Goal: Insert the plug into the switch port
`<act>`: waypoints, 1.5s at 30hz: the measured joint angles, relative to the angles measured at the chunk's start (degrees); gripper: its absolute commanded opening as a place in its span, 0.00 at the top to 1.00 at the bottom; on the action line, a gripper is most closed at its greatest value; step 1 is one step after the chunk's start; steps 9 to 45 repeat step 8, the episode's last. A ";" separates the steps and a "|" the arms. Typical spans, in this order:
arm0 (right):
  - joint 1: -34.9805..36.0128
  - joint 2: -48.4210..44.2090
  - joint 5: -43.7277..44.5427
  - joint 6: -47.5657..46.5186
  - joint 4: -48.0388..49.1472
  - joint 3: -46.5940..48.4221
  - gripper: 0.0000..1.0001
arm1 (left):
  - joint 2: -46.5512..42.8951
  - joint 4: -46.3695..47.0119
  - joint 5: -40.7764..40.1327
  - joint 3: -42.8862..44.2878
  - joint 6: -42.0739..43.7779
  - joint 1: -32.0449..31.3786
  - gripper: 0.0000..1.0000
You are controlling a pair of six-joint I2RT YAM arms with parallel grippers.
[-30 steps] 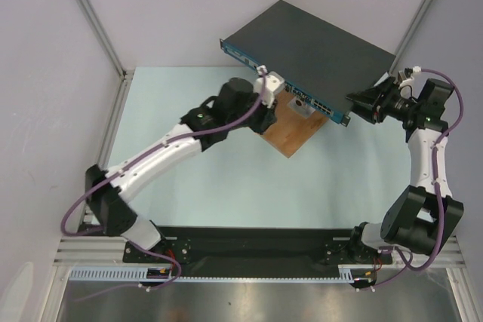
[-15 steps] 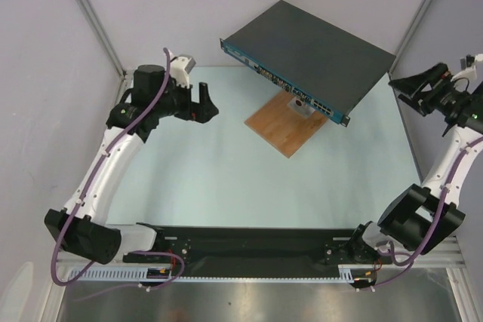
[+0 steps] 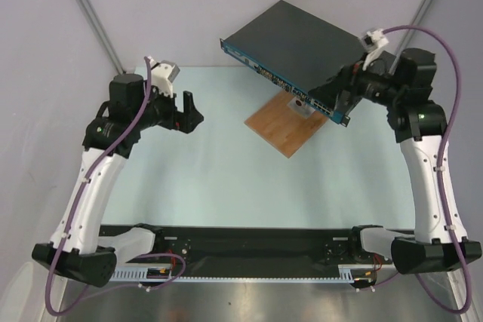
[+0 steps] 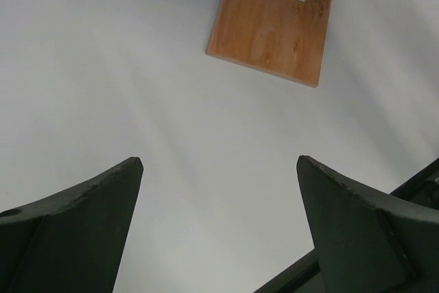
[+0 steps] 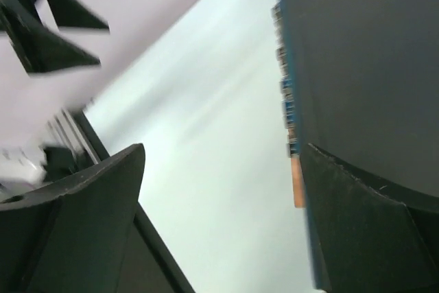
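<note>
The switch (image 3: 309,47) sits propped over the wooden board (image 3: 283,130) at the far side, its blue port face towards the arms, probably for easy reach. The left gripper (image 3: 191,113) hangs spread wide and empty, facing the board. The right gripper (image 3: 343,96), equally spread, hovers by the switch's right corner. No plug shows.

Right of my left jaws the surface (image 3: 211,179) lies free up to the wooden board (image 3: 281,127). At far right the switch (image 3: 302,43) stands just beside my right jaws, blocking that side.
</note>
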 measured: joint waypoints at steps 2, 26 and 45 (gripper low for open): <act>5.62 -0.83 3.02 -4.79 -2.12 0.02 0.00 | -1.66 -0.20 -0.04 -0.11 1.22 -0.46 0.00; 12.04 -1.55 8.07 -13.75 -6.91 0.02 0.00 | -3.87 -0.87 -1.11 -1.84 2.78 -3.28 0.00; 12.04 -1.55 8.07 -13.75 -6.91 0.02 0.00 | -3.87 -0.87 -1.11 -1.84 2.78 -3.28 0.00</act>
